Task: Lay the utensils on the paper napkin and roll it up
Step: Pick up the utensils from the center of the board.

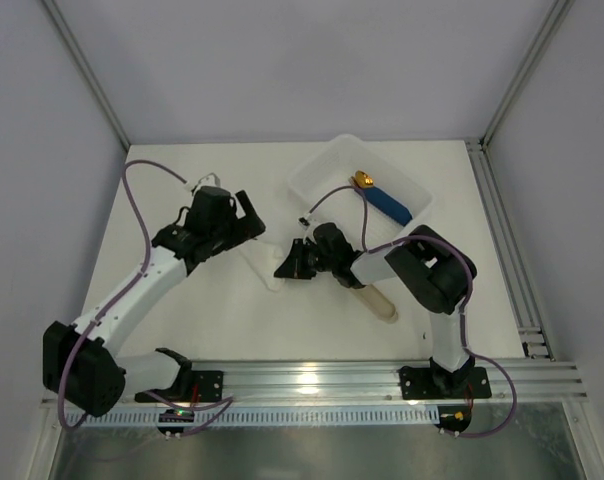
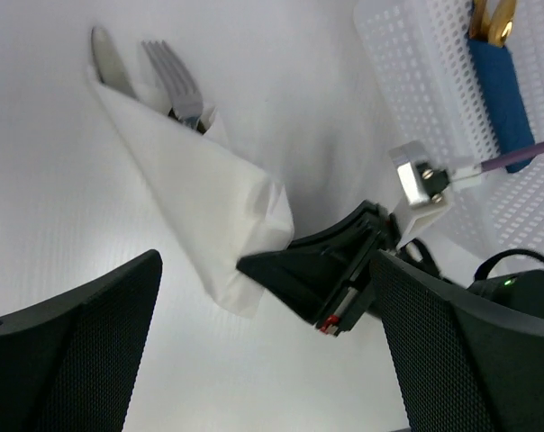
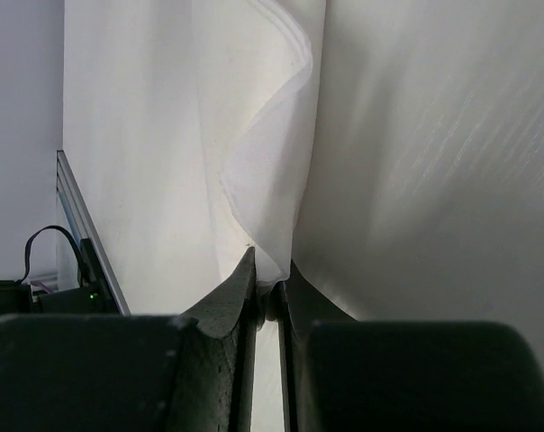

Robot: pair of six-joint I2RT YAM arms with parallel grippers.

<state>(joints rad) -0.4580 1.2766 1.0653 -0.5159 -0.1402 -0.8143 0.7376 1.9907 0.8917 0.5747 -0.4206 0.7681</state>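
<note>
While the left tool (image 1: 250, 218) gapes free, the right tool (image 3: 270, 281) pinches the paper napkin (image 2: 200, 193) edge.

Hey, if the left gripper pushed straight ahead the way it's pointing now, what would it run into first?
Most likely the near end of the paper napkin, right where the right gripper pinches it. The open left gripper frames that spot, though depth is unclear.
</note>
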